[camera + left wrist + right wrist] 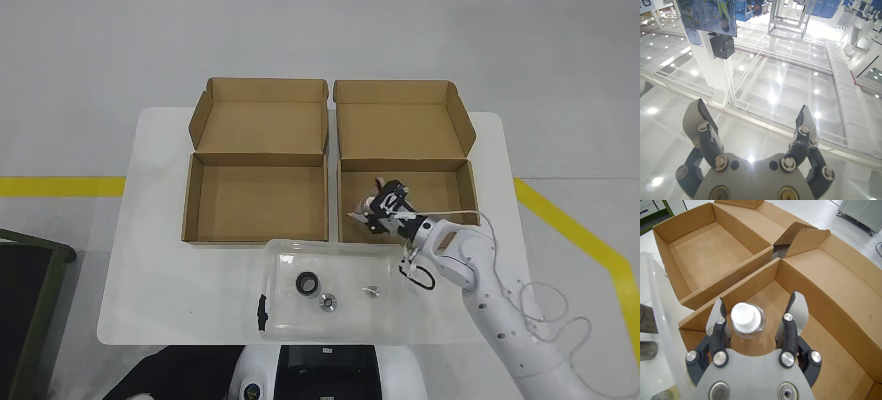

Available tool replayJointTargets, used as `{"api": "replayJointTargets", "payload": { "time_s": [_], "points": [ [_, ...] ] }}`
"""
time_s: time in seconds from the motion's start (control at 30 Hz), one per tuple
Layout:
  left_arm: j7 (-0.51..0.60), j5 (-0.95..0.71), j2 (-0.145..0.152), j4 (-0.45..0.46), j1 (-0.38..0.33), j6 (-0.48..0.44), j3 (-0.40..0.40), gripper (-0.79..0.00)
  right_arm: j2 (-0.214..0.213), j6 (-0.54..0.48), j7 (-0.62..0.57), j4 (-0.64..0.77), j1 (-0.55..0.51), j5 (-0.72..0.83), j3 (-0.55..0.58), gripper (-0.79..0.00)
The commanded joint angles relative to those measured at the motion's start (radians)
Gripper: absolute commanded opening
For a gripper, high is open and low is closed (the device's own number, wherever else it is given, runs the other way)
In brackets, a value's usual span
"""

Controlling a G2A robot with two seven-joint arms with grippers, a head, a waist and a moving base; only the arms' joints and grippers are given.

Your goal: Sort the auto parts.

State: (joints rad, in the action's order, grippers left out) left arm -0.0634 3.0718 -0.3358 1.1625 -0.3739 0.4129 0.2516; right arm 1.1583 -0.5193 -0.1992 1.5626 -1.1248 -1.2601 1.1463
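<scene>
R fingers [799, 308] apart, 1 bottle [746, 320] btwn

On the table [150, 280] I have the left box [255, 200] and the right box [440, 195] side by side. The bin [290, 318] lies just in front of them, nearer me. It holds a ring [308, 284], with a round part [328, 302] right of the ring and a small part [371, 291] farther right. A bottle [747, 321] sits between my right gripper's [758, 297] spread fingers, over the right box's near left corner.
</scene>
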Motion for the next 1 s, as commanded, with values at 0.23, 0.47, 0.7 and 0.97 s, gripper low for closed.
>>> {"api": "replayJointTargets", "payload": {
  "time_s": [0.23,0.47,0.7,0.97],
  "points": [
    [0.0,0.0,0.0,0.0,0.0,0.0,0.0,0.0,-0.021,-0.039,-0.025,0.179,-0.077,-0.001,0.087,0.0],
    [0.0,0.0,0.0,0.0,0.0,0.0,0.0,0.0,-0.04,-0.131,-0.107,0.351,-0.159,0.021,0.148,0.0],
    [0.0,0.0,0.0,0.0,0.0,0.0,0.0,0.0,-0.058,-0.225,-0.167,0.475,-0.233,0.033,0.192,0.0],
    [0.0,0.0,0.0,0.0,0.0,0.0,0.0,0.0,-0.076,-0.332,-0.177,0.558,-0.301,0.045,0.235,0.0]
  ]
}}
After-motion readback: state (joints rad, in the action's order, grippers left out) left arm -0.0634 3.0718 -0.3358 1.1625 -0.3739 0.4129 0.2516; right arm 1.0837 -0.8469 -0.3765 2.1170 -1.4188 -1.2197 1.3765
